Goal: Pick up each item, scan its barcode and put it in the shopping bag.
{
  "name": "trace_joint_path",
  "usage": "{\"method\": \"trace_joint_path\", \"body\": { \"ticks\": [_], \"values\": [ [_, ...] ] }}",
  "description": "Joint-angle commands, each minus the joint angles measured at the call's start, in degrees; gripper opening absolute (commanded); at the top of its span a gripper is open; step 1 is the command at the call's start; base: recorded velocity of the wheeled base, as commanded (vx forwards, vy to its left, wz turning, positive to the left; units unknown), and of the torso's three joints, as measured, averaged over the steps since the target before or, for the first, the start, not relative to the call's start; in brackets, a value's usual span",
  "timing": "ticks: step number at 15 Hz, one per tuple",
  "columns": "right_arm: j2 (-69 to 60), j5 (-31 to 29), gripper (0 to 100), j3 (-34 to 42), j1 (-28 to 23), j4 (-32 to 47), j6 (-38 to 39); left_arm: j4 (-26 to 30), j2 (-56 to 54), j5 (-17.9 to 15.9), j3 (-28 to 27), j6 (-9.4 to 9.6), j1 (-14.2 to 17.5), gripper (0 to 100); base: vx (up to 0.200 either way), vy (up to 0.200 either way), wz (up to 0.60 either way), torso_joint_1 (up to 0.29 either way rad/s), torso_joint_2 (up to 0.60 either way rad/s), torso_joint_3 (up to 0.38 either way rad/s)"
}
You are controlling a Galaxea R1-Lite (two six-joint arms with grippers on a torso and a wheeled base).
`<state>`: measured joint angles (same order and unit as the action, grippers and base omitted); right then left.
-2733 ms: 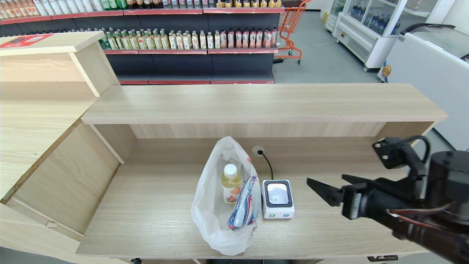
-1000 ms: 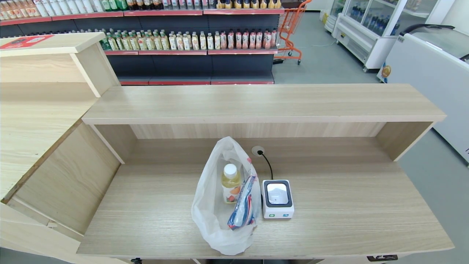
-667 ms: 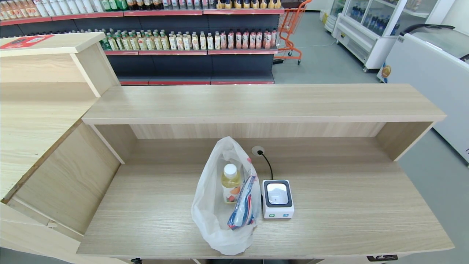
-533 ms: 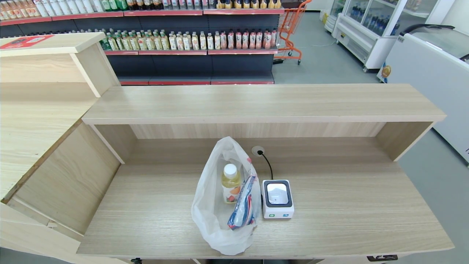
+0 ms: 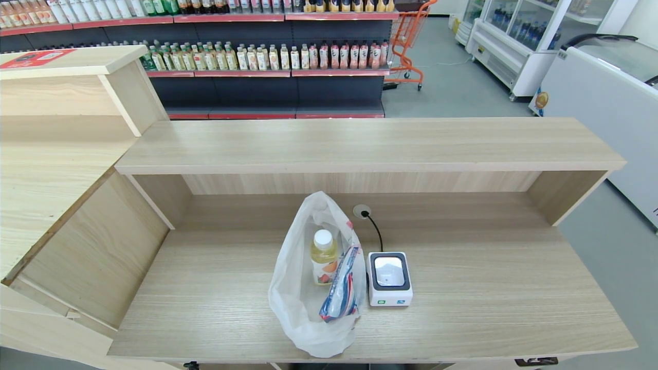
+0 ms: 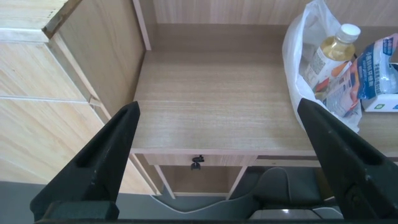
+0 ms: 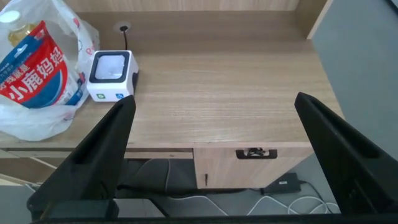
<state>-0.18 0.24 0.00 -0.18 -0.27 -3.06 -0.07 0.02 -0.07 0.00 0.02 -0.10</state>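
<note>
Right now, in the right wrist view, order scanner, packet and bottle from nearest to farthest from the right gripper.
From the right gripper:
1. Scanner, just beside the bag.
2. Packet, in the bag's front.
3. Bottle, deeper in the bag, behind the packet.

1. A light wooden checkout counter (image 5: 488, 288) fills the lower frame; its raised ledge (image 5: 370, 144) crosses the middle.
2. Shelves of drink bottles (image 5: 257, 56) line the top.
3. An orange shopping cart (image 5: 408, 36) stands at the top, right of centre.
4. A glass-door cooler (image 5: 519, 31) and a white chest freezer (image 5: 601, 87) occupy the upper right.
5. A red sign (image 5: 33, 56) lies at upper left.
</note>
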Motion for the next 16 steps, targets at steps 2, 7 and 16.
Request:
{"method": "trace_joint_path", "body": {
  "ticks": [2,7,16],
  "values": [
    [0.18,0.02,100,0.0,0.01,0.0,-0.1,-0.01,-0.02,0.07,0.0,-0.2,-0.08,100,0.0,0.0,0.0,0.0,0.0,0.0],
    [0.18,0.02,100,0.0,0.01,0.0,-0.19,-0.01,-0.02,-0.01,0.0,0.33,0.01,100,0.0,-0.12,0.0,0.0,0.0,0.002],
    [0.18,0.02,100,0.0,0.01,0.09,-0.28,-0.01,0.15,-0.01,0.0,-0.02,-0.08,100,0.022,-0.089,0.0,0.004,0.0,0.001]
  ]
}}
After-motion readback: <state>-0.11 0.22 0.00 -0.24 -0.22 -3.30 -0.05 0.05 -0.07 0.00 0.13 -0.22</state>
